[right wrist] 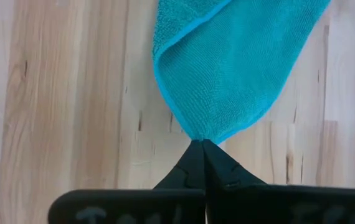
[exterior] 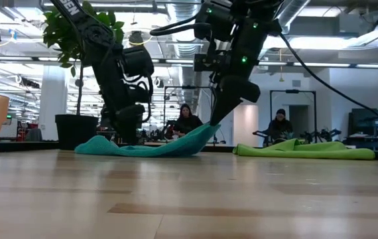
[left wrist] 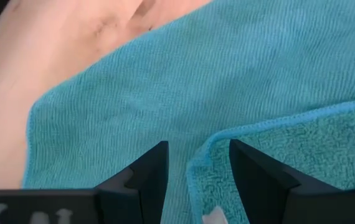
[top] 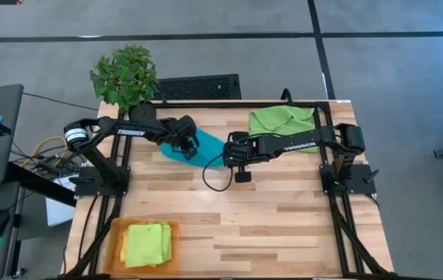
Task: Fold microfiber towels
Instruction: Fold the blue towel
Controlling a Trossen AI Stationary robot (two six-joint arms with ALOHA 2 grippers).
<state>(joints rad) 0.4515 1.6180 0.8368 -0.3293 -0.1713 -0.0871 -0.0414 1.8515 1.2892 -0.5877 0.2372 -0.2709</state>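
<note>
A light wooden table (top: 229, 210) with a black frame stands on grey floor. A flat orange tray (top: 116, 232) sits at its near left corner. A leafy potted plant (top: 124, 75) stands at the far left corner, beside a dark grille (top: 198, 85). Two people (exterior: 186, 121) sit in the room behind.

High view looks straight down; low view sits level; 2 wrist views hover close, probably sharing the teal towel (top: 200, 146).
</note>
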